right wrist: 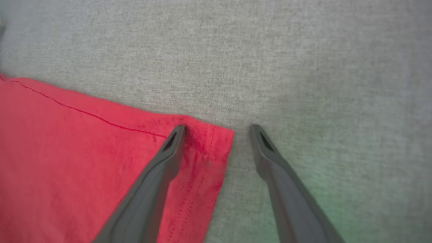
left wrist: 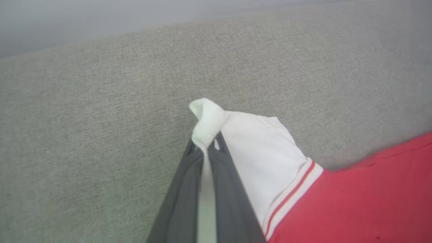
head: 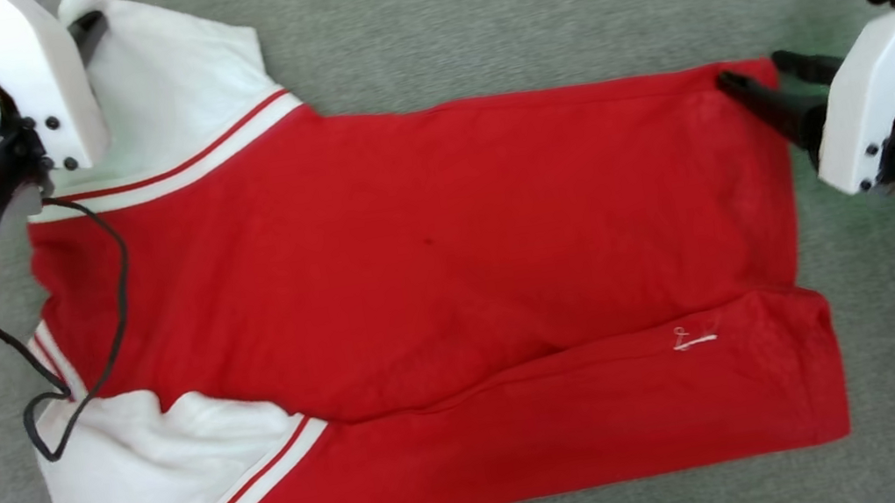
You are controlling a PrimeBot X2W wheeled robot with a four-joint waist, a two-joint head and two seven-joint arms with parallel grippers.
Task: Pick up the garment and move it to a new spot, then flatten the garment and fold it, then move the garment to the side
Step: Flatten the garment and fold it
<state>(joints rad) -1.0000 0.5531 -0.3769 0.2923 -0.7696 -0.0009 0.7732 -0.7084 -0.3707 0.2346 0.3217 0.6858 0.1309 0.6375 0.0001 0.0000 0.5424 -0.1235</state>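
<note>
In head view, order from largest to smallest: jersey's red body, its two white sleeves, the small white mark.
1. red body
2. lower sleeve and upper sleeve: unsure, left arm partly covers upper
3. small white mark

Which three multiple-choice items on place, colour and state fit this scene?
1. Where is the right gripper? A white sleeve; B a red corner of the garment; C neckline.
2. Colour of the cloth in the left gripper? A white; B black; C blue.
3. The right gripper's jaws? A shut on cloth; B shut empty; C open.
Answers: B, one finger lies on the red corner; A, a white sleeve tip sits between shut fingers; C, a wide gap shows.
</note>
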